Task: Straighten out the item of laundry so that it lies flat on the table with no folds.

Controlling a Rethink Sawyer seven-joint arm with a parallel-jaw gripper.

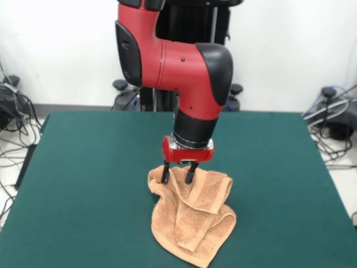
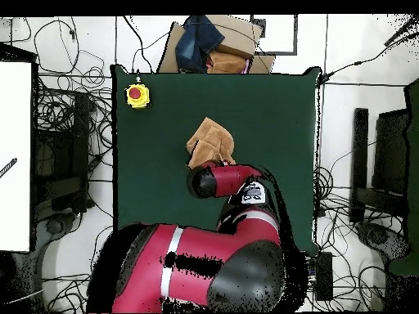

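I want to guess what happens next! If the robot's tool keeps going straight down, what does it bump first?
The tool points straight down, and its tips already sit at the top edge of the crumpled orange towel. So it would likely press into the towel first, then the green table beneath. Whether the tips touch the cloth yet is unclear.

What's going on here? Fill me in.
The red Sawyer arm has lowered its gripper onto the far edge of a peach-orange towel on the green table. The two fingers stand apart, astride the cloth's raised edge. The towel is crumpled, with folds overlapping, so it isn't flat yet.
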